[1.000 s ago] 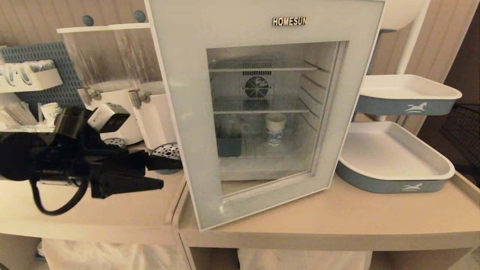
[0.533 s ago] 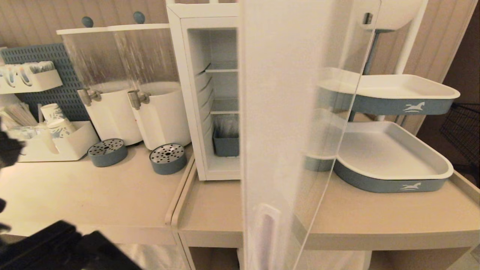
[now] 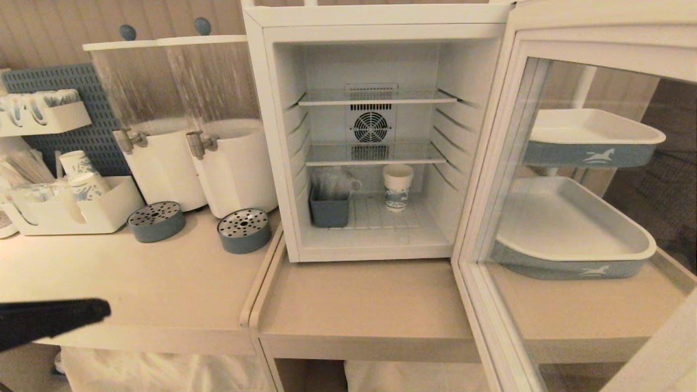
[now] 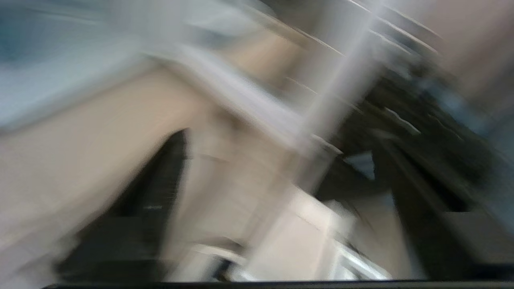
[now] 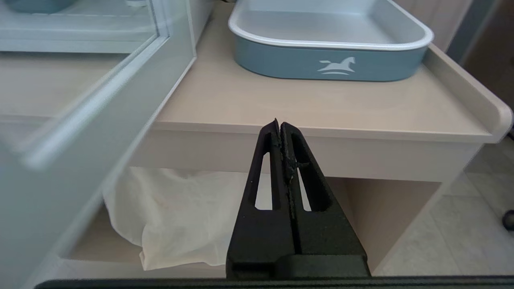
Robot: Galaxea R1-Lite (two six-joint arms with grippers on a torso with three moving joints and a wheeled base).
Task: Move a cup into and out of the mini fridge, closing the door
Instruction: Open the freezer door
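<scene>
Now the left gripper (image 3: 103, 310), a black claw poking in low and well to the left of the white box-shaped mini fridge (image 3: 375, 130), has let go of the glass-windowed, pale-framed door (image 3: 544, 218), its jaws spread and empty. A second ago that door was only partly open; it has swung wide to the fridge's right. Inside, the small white blue-patterned paper cup (image 3: 397, 187) stands on the bottom rack, so taking it out looks next. Clenched, the right gripper (image 5: 280, 125) idles below the counter.

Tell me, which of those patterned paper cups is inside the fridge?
The lone cup standing on the mini fridge floor, beside a grey-blue bin; the others sit in the counter organiser.
</scene>
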